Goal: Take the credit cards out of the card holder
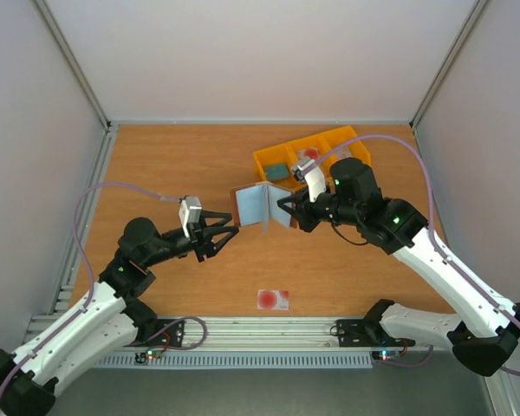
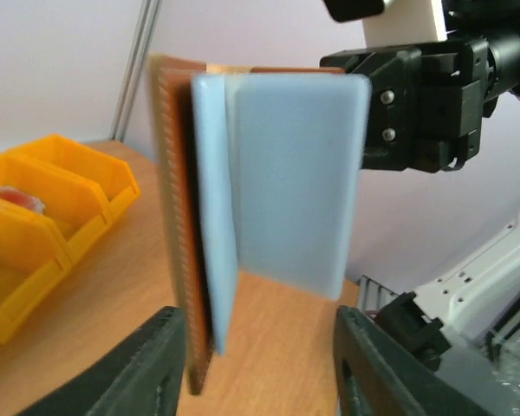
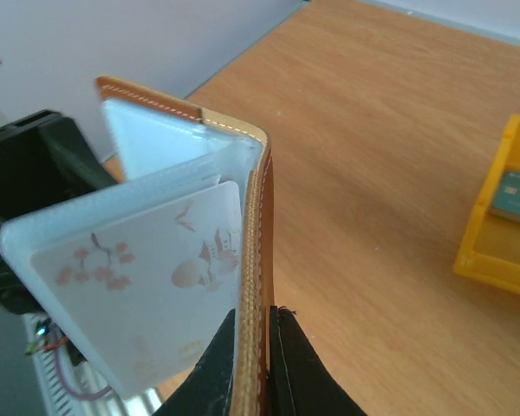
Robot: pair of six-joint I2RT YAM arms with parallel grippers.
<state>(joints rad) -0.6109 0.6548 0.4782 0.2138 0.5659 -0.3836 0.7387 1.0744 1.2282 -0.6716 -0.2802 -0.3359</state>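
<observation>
Overhead view looks down; both wrist views face the card holder (image 1: 258,206) closely.

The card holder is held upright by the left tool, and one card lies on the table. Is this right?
No: the right tool holds the card holder, shut on its edge, as the right wrist view shows. The left tool is open. One card does lie on the table.

The card holder (image 3: 262,251) has a cover of smooth tan leather with pale stitching; its inner sleeves are matt, pale blue, slightly translucent plastic. The right claw (image 3: 253,364) has matt black plastic fingers (image 3: 299,377). The desk (image 1: 173,165) is smooth wood-grain, the far bin (image 1: 264,159) glossy yellow plastic.
</observation>
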